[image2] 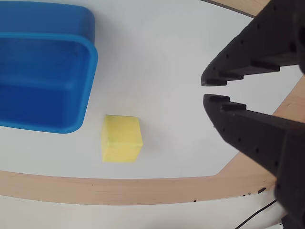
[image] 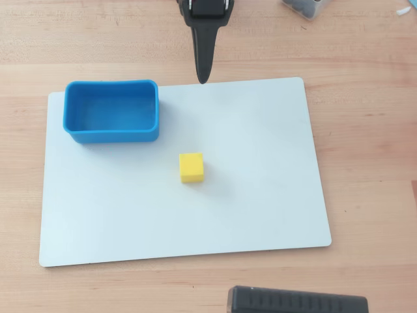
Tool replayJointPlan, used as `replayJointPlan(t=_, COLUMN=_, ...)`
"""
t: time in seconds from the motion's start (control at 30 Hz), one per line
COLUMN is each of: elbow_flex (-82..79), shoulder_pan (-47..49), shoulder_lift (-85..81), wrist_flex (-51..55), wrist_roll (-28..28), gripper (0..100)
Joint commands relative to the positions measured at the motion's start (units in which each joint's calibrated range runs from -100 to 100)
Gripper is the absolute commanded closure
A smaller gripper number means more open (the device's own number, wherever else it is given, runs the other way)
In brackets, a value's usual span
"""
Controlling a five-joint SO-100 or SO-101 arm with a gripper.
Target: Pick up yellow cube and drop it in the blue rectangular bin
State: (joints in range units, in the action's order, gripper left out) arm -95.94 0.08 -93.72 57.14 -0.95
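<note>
The yellow cube (image: pixel 191 167) sits on the white board, near its middle, with nothing touching it. The blue rectangular bin (image: pixel 114 135) stands empty on the board's far left corner, up and to the left of the cube. My gripper (image: pixel 204 79) hangs over the board's far edge, well above the cube, its black jaws drawn together to a point and holding nothing. In the wrist view the cube (image2: pixel 122 138) lies just right of the bin's (image2: pixel 90 62) corner. The gripper (image2: pixel 205 90) enters from the right, its tips nearly touching.
The white board (image: pixel 260 195) lies on a wooden table. A black ribbed object (image: pixel 296 301) sits at the table's near edge below the board. A dark item (image: pixel 303 6) is at the top right. A thin cable (image2: pixel 257 214) shows in the wrist view.
</note>
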Motion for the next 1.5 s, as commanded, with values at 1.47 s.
replayJointPlan(t=1.47, elbow_flex=74.2, shoulder_pan=-1.7, shoulder_lift=84.7, wrist_flex=5.5, wrist_roll=-3.5, gripper=100)
